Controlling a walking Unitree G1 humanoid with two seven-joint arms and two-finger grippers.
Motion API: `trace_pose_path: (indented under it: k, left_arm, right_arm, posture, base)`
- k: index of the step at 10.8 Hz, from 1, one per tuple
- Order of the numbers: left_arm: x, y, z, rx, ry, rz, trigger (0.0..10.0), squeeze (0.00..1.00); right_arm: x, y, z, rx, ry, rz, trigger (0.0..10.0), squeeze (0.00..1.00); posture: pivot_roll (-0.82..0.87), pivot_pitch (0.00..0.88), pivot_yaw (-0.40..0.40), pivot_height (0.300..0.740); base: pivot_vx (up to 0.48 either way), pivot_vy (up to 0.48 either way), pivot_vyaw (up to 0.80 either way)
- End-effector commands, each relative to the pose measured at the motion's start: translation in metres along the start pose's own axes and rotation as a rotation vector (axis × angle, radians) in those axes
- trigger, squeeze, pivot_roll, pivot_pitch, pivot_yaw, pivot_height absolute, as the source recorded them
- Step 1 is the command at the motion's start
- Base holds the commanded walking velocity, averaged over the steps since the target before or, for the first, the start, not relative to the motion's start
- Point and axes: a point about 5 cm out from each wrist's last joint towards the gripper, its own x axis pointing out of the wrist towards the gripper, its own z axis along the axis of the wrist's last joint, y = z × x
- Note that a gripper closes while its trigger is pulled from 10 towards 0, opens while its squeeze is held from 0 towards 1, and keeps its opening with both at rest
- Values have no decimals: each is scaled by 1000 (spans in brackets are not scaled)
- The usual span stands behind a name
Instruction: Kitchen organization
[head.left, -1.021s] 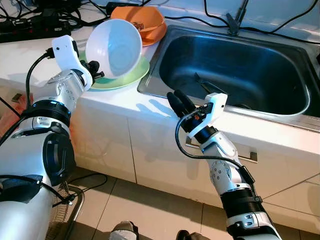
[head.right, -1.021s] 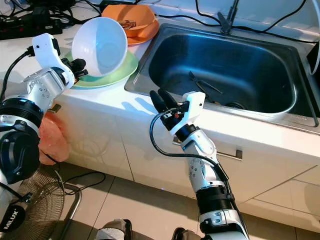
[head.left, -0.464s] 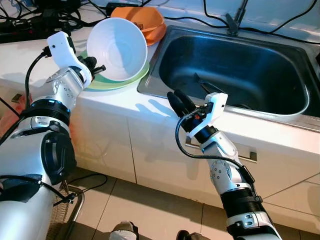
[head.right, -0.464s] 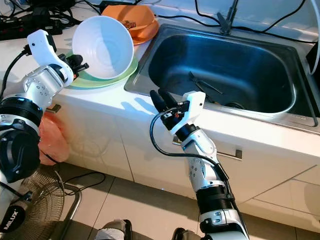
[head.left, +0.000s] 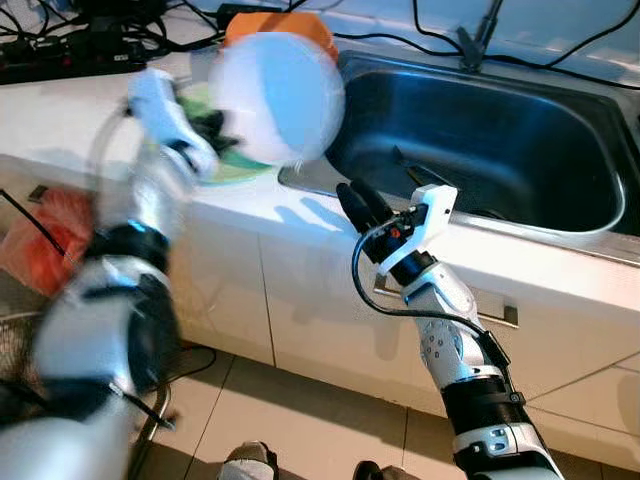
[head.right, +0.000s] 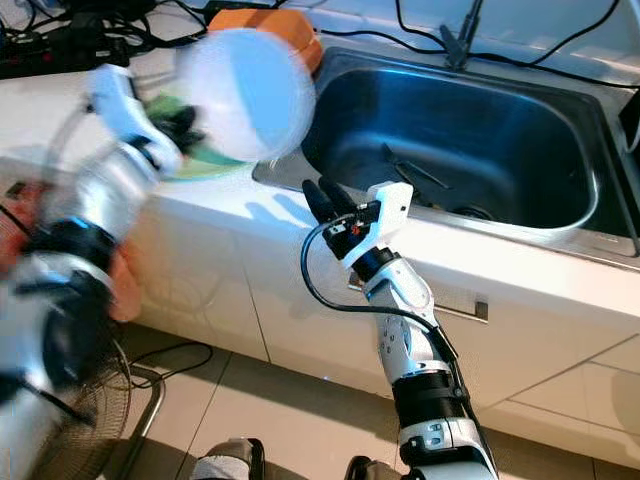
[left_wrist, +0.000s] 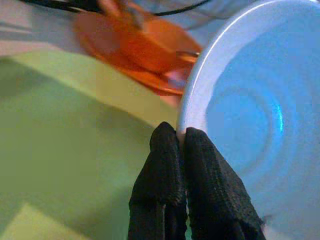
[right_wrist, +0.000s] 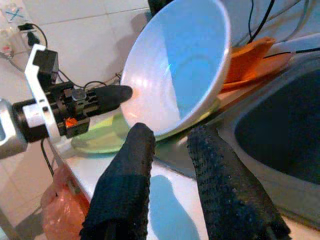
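Bowl (head.left: 277, 97) swung toward sink (head.left: 480, 130).

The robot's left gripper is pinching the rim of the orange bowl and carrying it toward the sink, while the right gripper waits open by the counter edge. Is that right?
Not quite. The bowl it pinches is white, not orange. The left wrist view shows the left gripper shut on the white bowl at its rim, with the orange dish lying behind on the counter. The rest holds: the bowl is near the sink, and the right gripper is open.

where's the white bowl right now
The white bowl is in the air on the robot's left, pinched at its rim by the left gripper, above the green plate and near the sink's left edge.
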Motion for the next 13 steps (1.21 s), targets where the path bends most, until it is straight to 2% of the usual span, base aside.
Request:
trace_pose_path:
  k: [1, 2, 4, 6, 7, 10, 11, 13]
  left_arm:
    - [-1, -4, 0, 4, -9, -38, 10000, 0]
    - [-2, -6, -1, -9, -25, -55, 10000, 0]
    - [-9, -21, 3, 3, -125, -123, 10000, 0]
    - [-18, -41, 24, 15, -311, -200, 10000, 0]
    - [-20, -44, 25, 22, -333, -209, 10000, 0]
    - [-33, -67, -1, 81, -371, -271, 10000, 0]
    - [-36, -71, -13, 128, -358, -258, 10000, 0]
    - [-40, -76, -25, 137, -364, -245, 10000, 0]
  right_arm:
    - [1, -4, 6, -11, -16, -22, 10000, 0]
    - [1, -5, 6, -11, -19, -26, 10000, 0]
    - [2, -9, 11, -2, -49, -62, 10000, 0]
    - [3, -15, 16, 13, -79, -110, 10000, 0]
    - [2, -15, 16, 13, -80, -114, 10000, 0]
    - [4, -18, 23, 36, -136, -158, 10000, 0]
    - [4, -20, 29, 31, -158, -168, 10000, 0]
    - [6, -20, 37, 38, -194, -179, 10000, 0]
  posture:
    - [215, 108, -10, 740]
    - [215, 110, -12, 740]
    - [213, 107, -16, 740]
    - [213, 107, -20, 740]
    - [210, 108, -20, 740]
    - [205, 115, -22, 740]
    - [204, 117, -21, 740]
    - [200, 117, -19, 740]
  base:
    - [0, 0, 0]
    - [0, 0, 0]
    - [0, 0, 0]
    - [0, 0, 0]
    - [0, 0, 0]
    - [0, 0, 0]
    - [0, 0, 0]
    - [0, 0, 0]
